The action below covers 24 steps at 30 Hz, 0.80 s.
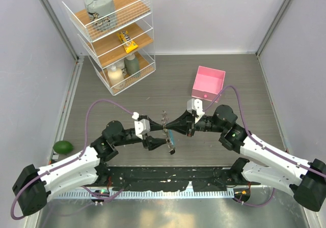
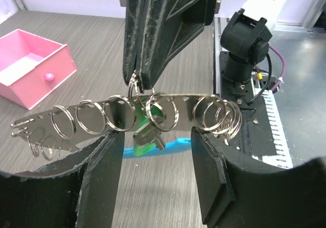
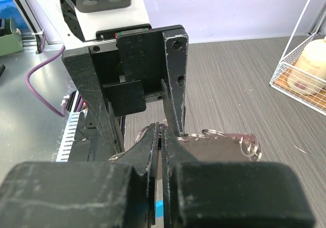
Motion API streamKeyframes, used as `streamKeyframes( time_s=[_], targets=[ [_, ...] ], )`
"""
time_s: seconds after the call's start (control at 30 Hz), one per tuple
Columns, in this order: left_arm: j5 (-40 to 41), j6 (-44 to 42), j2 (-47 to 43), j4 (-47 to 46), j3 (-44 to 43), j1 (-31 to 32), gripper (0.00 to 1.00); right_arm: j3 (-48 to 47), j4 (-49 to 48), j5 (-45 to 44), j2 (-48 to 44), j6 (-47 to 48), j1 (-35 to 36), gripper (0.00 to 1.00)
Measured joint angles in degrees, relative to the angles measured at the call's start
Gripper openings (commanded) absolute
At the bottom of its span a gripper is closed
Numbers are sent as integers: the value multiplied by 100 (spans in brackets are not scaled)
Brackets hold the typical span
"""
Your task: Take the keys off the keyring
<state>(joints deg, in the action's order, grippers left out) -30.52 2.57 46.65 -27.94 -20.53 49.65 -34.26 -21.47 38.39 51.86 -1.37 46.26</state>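
Note:
The keyring (image 2: 122,111) is a flat silver bar strung with several split rings, and it hangs in the air above the table. A key (image 2: 145,139) with a green head dangles under its middle, beside a curved blue strip (image 2: 175,147). My right gripper (image 3: 162,131) comes from the far side and is shut on one ring at the bar's upper edge. My left gripper (image 2: 158,142) is open, a finger on each side of the key, just short of the bar. In the top view both grippers meet at the keyring (image 1: 164,118) near the table's middle.
A pink square box (image 1: 208,83) stands open behind the right arm. A white wire rack (image 1: 114,34) with bottles and packets fills the back left corner. A green lime-like object (image 1: 63,146) lies at the left edge. Walls close in both sides.

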Motion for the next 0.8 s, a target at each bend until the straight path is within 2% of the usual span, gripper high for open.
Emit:
streamKeyframes(
  time_s=[0.07,0.13,0.43,0.63,0.8],
  targets=[
    [-63,28,0,-28,0,11,55,2,-2,7,15,0,0,5],
    [-109,46,-7,-57,0,15,48,2,2,7,20,0,0,5],
    [-103,109,-55,-24,-28,22,1,0,0,39,26,-4,0,5],
    [-11,83,-114,262,-162,22,0,0,-7,55,11,0,0,5],
    [203,-31,-501,748,-199,24,0,2,52,55,-96,9,0,5]
  ],
)
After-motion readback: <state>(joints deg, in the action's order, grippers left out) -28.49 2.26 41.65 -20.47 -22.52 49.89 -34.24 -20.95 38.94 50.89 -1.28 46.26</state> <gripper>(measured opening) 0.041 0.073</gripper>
